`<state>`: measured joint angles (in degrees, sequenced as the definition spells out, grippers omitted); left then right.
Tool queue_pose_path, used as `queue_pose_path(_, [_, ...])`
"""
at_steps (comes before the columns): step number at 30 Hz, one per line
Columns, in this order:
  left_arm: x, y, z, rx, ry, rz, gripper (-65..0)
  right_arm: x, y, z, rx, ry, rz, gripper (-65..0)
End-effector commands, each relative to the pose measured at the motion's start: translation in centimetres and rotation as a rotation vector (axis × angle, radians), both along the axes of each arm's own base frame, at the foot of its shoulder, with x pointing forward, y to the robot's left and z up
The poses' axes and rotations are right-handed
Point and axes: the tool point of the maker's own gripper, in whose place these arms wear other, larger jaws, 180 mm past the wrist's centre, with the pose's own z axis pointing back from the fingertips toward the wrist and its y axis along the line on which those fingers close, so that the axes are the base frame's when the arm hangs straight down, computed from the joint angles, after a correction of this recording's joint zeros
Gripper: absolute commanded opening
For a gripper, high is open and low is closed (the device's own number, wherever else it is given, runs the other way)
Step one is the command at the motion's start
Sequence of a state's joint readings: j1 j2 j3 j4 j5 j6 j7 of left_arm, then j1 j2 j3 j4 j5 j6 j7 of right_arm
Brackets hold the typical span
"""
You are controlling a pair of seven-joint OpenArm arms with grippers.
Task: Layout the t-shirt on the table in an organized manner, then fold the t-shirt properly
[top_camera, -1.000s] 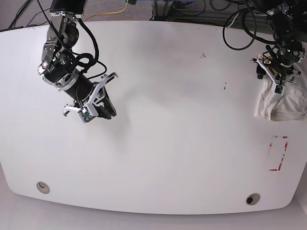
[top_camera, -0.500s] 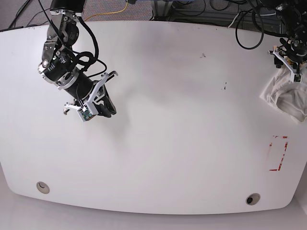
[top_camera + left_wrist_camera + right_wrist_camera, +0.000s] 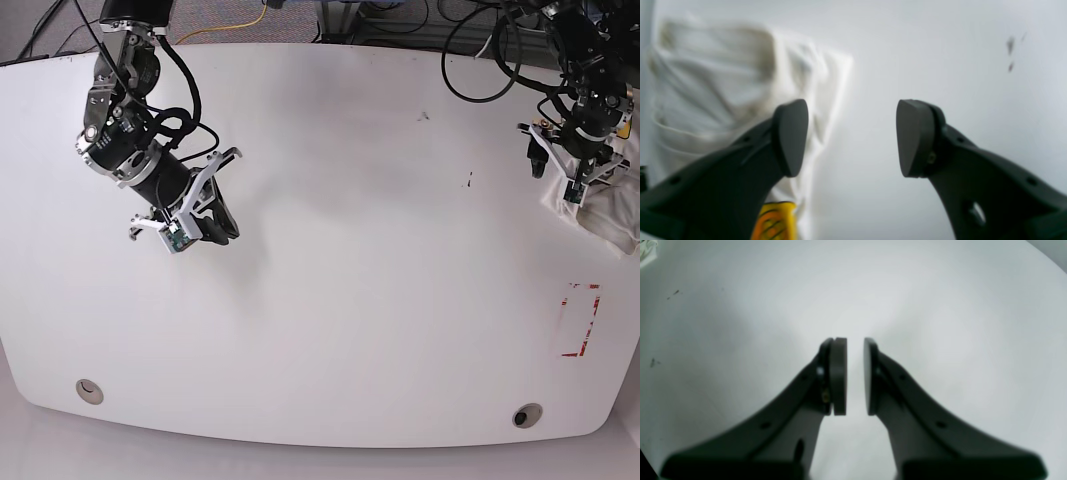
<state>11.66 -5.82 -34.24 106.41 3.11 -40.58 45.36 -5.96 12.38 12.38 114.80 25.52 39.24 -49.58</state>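
The white cotton t-shirt [image 3: 608, 208] sits bunched in a crumpled heap at the far right edge of the base view, half off frame, so nothing is laid out yet. Prob. why the left gripper [image 3: 561, 167] hangs right at the heap's upper-left side: it looks placed to take hold of an edge and drag the cloth toward the middle of the large white glossy table [image 3: 340, 250].

In the left wrist view its dark fingers [image 3: 790, 136] stand wide apart w/ nothing between them; the shirt's rumpled folds fill the upper left of that frame, and a bit of yellow-orange print [image 3: 775, 221] shows at the bottom (picture is blurry, so contact w/ the cloth can't be told).

The right gripper [image 3: 190, 230] is parked at centre-left of the base view, well apart from the shirt, arm bent down from the top-left corner, wrist angled toward the lower right. Its pads [image 3: 839, 376] are nearly together, a thin slit only, gripping nothing, above bare tabletop.
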Motion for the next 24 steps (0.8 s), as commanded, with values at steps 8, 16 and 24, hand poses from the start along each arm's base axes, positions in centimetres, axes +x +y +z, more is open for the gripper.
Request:
queue_pose_path(8, [3.5,4.3,5.4,0.094,-0.113,0.085,-26.5,0.4,0.0,1.5,0.010,-0.055,0.012,-56.6])
queue_pose_path(16, [7.0,7.1,7.4,0.094,-0.155,0.110,-26.5,0.0,0.1,1.1,0.010,-0.041,0.014,-56.6])
queue_pose_path(24, [9.6,9.7,6.3,0.036,-0.125,0.128,-26.5,-0.1,0.1,0.9,0.010,-0.035,0.014,-56.6])
